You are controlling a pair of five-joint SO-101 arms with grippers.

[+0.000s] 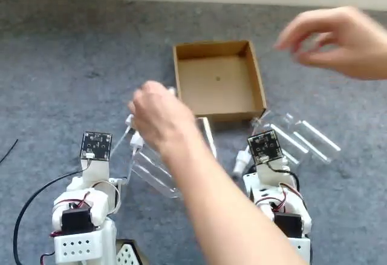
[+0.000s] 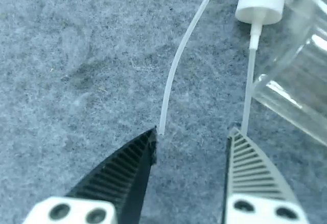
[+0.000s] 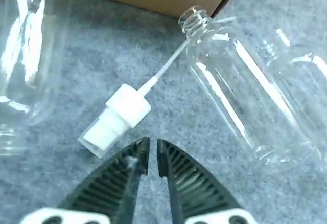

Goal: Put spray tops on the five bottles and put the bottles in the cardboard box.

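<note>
The likeliest trouble is a collision: a person's hand (image 1: 156,117) and forearm (image 1: 224,216) lie across the table (image 1: 60,65) between the two arms, so a move by either arm could strike them, and the clear bottles, lying on their sides, could roll if nudged. The right gripper (image 3: 153,144) has its fingers pressed almost together with nothing between them, just near of a spray top (image 3: 120,116); pushed forward like that it would shove the top away or kink its thin tube (image 3: 163,70). That top lies flat, long axis running near-left to far-right, tube tip towards the open neck of a bottle (image 3: 240,86), which lies beside the right arm, neck toward the cardboard box (image 1: 217,80). The left gripper (image 2: 193,130) is partly open, two tube ends (image 2: 162,127) at its fingertips, gripping neither
</note>
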